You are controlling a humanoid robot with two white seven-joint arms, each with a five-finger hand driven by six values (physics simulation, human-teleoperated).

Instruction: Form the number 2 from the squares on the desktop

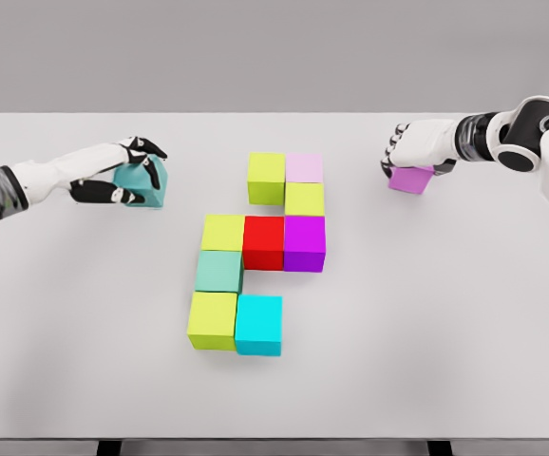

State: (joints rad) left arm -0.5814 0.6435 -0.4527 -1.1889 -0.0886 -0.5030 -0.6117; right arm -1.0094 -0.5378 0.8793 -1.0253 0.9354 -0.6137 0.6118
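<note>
Left hand [134,176]: I am gripping a teal cube [151,182] at the tabletop's [445,323] left side.
Right hand [409,150]: I am clutching a magenta cube [411,180], far right.
Assembly: nine cubes are sitting touching mid-tabletop, from the yellow-green cube [266,178] and pale pink cube [304,168] on top down to the cyan cube [258,325].

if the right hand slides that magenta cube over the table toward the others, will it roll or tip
Probably neither. The magenta cube has flat faces and looks as wide as it is tall, so it should slide rather than roll. It looks rigid, with crisp edges. The right hand covers it from above, and the smooth white tabletop may let it slide easily.
</note>
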